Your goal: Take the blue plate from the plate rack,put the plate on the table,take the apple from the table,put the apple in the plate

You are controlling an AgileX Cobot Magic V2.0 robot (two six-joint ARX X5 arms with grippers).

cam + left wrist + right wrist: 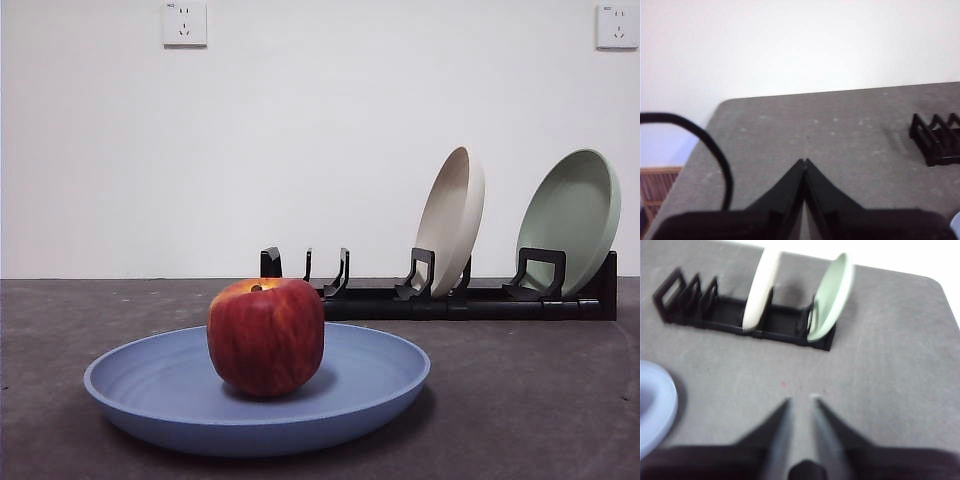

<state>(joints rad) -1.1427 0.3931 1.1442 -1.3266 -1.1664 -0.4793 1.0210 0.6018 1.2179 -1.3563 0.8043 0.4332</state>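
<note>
We are holding our left pincer (pixel 805 162) with its jaws pressed together on nothing, and our right pincer (pixel 801 401) with its jaws slightly apart and empty, both hanging above the surface (pixel 520 400) clear of the plate rack (pixel 440 290). Outward from them, in front of the rack, the apple (pixel 266 335) is already sitting upright in the blue plate (pixel 150 395), so we are judging no further reach is needed.

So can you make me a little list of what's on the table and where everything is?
apple: the apple sits in the middle of the blue plate
blue plate: flat on the table, in front of the plate rack
rack: holds the cream plate and the green plate, both leaning on edge
left gripper: shut, holding nothing, above bare table
right gripper: a little open, holding nothing
</note>
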